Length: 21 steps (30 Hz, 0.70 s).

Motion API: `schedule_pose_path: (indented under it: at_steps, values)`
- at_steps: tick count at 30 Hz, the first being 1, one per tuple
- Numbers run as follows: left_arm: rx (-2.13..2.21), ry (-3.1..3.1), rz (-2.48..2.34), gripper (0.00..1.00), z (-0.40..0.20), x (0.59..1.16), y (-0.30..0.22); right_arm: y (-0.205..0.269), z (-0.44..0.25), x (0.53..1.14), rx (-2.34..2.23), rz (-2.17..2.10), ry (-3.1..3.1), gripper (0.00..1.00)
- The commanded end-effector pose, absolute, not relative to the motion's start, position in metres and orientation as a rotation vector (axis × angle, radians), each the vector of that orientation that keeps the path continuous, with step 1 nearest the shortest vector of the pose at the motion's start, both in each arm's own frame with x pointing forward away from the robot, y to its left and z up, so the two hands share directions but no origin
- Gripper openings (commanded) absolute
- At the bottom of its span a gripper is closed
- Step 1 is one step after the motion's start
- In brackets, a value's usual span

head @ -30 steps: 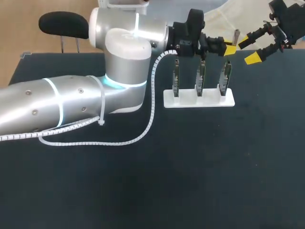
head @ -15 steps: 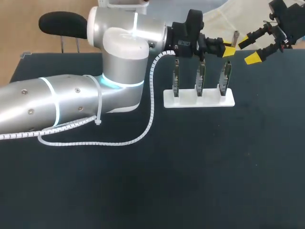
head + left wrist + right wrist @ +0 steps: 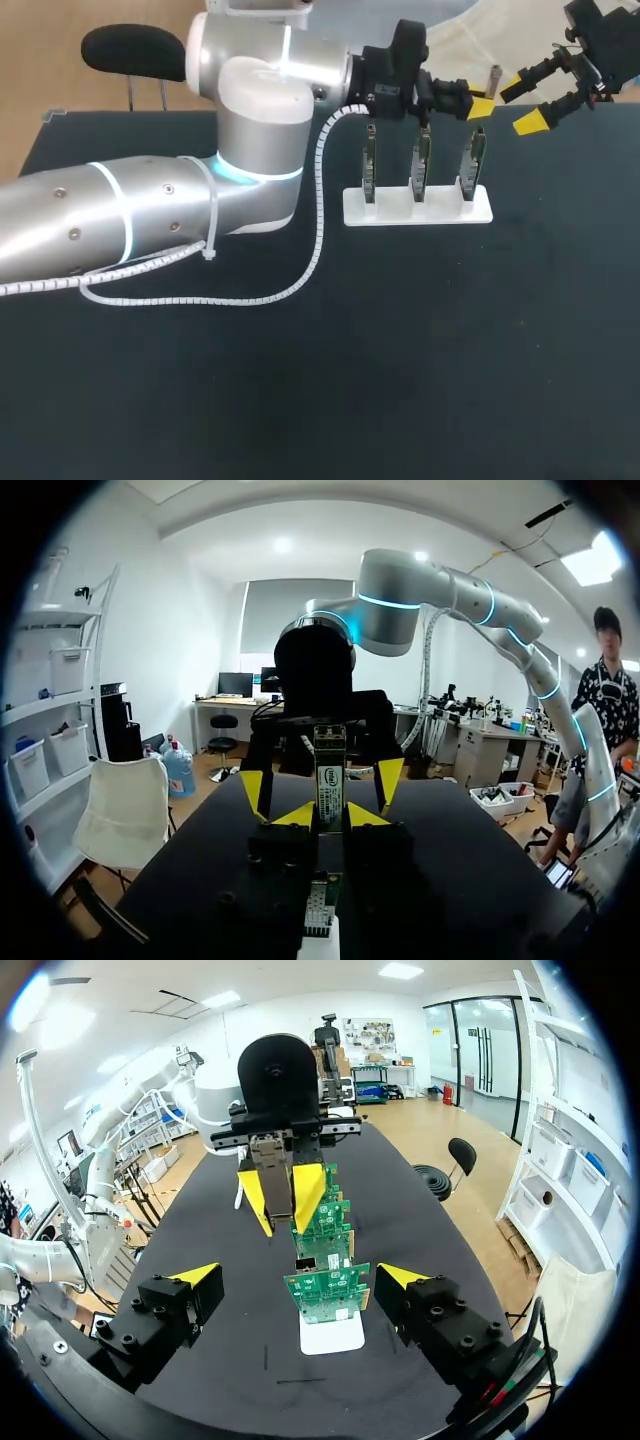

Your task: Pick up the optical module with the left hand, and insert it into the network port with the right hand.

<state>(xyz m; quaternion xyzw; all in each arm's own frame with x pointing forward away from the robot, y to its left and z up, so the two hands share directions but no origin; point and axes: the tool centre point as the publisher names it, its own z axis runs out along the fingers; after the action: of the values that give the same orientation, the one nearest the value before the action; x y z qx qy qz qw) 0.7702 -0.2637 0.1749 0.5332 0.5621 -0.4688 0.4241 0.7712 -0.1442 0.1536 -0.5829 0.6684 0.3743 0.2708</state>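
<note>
The module (image 3: 329, 770) is mostly hidden from above by the left claw (image 3: 330, 816), with only a grey end showing. Closer up it is a slim silver block with a printed label (standing upright), pinched between that claw's yellow tips over the table's (image 3: 400, 350) far edge, beyond three green boards (image 3: 330, 1285) on a white stand (image 3: 418, 207). The right claw (image 3: 522, 102) faces it, spread wide and holding nothing.

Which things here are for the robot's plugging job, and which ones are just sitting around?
For the job: optical module in the left gripper; open right gripper; three upright circuit boards in the white holder.
Just around: coiled white cable on the left arm; black table.
</note>
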Motion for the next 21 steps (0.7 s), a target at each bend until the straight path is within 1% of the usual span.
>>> schedule_pose_path:
  at_steps: [1,21]
  values:
    - [1.337,1.405,-1.175,0.0,0.1744,0.7722,-0.2659,-0.1441,0.1537,0.7724,-1.571,1.011,1.8,1.0]
    - [1.338,1.402,-1.18,0.0,0.1738,0.7729,-0.268,-0.1441,0.1537,0.7724,-1.571,1.011,1.8,1.0]
